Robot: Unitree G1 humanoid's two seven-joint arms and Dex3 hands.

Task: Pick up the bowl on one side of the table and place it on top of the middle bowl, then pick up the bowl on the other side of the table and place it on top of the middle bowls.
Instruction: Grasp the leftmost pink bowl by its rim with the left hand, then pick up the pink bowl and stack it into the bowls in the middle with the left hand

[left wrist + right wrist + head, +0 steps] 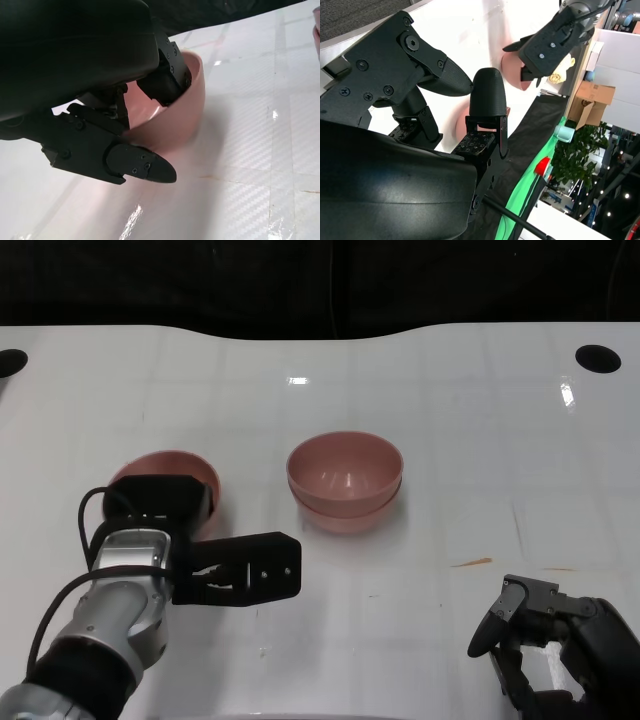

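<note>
Left hand (125, 125) fingers on either side of pink bowl (185, 115) rim.

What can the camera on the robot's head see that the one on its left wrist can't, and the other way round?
Only the head view shows the stacked middle bowls in full, the right hand held shut near the table's front edge, and the whole white table with its dark corner holes. Only the left wrist view shows, close up, one finger hooked inside the rim and another lying along the outside wall. Both show the left hand at the pink side bowl, which sits on the table.
</note>
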